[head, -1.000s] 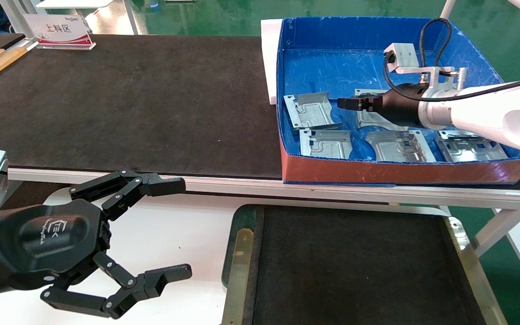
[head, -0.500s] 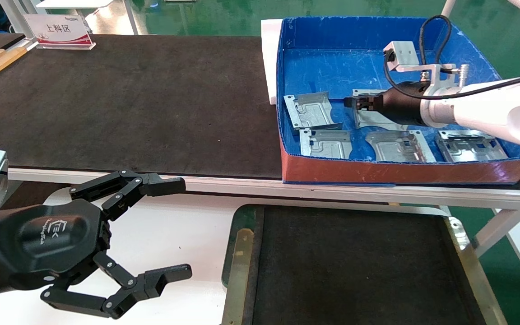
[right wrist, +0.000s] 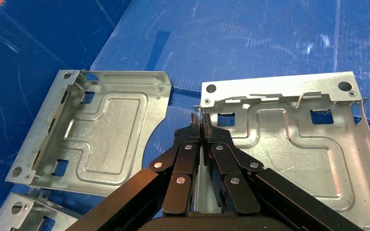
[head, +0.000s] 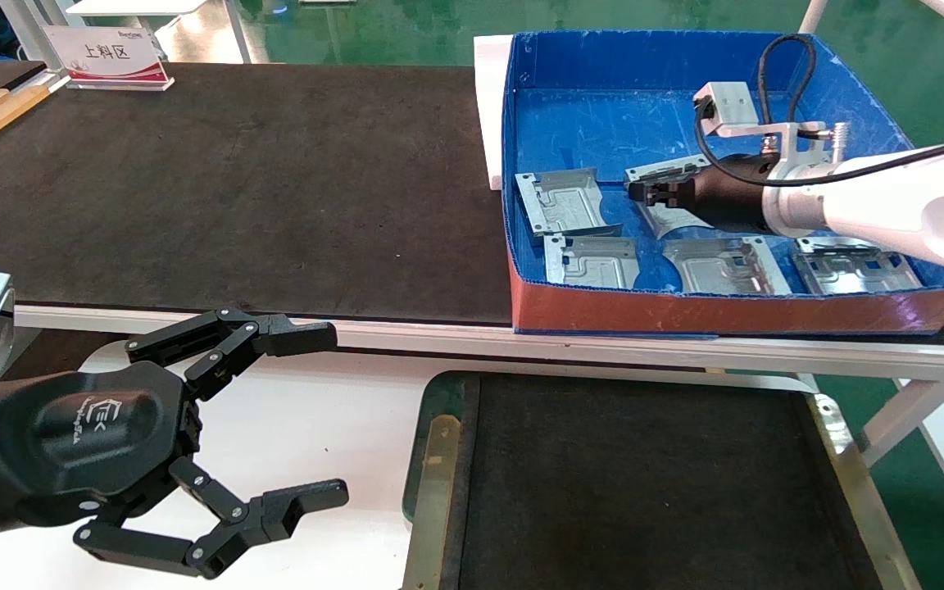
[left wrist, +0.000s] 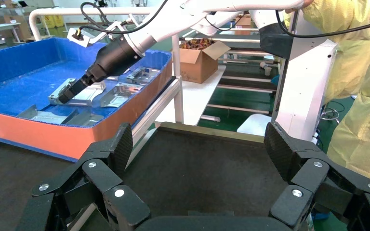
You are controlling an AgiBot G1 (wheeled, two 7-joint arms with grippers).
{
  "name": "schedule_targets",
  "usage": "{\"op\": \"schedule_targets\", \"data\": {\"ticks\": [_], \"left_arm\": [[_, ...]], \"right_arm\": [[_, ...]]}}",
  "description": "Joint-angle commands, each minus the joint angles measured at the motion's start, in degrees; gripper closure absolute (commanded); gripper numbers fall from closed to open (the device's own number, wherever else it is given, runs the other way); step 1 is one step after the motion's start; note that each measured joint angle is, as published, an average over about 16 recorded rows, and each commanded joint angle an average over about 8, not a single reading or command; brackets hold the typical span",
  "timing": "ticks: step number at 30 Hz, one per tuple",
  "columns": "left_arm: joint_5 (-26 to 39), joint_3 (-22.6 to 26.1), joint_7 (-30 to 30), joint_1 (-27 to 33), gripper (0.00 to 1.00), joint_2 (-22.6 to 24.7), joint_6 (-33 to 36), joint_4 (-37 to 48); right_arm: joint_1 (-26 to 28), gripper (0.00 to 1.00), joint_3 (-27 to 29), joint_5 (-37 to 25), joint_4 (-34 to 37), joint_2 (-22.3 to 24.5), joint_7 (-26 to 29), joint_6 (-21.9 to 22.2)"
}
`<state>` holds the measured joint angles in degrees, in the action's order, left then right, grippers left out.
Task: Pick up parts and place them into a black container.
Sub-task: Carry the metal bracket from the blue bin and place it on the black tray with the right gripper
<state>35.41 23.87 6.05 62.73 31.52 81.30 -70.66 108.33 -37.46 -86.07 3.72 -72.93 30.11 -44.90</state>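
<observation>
Head view: right end effector (head: 644,192) on part (head: 662,215) edge

The left gripper (head: 320,414) was matte black, with silver screws and an embossed logo on its housing. The right gripper (head: 640,190) was a black cone on a glossy white arm (head: 890,201), with a looped black cable (head: 767,65) and a silver camera block (head: 726,102).

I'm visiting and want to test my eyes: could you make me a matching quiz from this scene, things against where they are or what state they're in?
Things:
1. right gripper
2. left gripper
3. black tray
4. sign

States:
a. open, parked near the robot
b. shut on a plate's edge, in the blue box
c. far left corner of the mat
d. holds no parts

Pairs: 1-b, 2-a, 3-d, 4-c
</observation>
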Motion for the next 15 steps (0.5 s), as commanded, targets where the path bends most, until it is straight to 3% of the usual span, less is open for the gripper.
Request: {"op": "schedule_targets", "data": {"ticks": [1, 15], "left_arm": [[0.0, 0.0, 0.0, 0.0, 0.0, 0.0, 0.0, 0.0], [0.0, 0.0, 0.0, 0.0, 0.0, 0.0, 0.0, 0.0]], "right_arm": [[-0.1, 1.0, 0.0, 0.0, 0.1, 0.0, -0.1, 0.0], [2.3, 1.0, 0.3, 0.3, -5.2, 5.3, -7.0, -7.1]]}}
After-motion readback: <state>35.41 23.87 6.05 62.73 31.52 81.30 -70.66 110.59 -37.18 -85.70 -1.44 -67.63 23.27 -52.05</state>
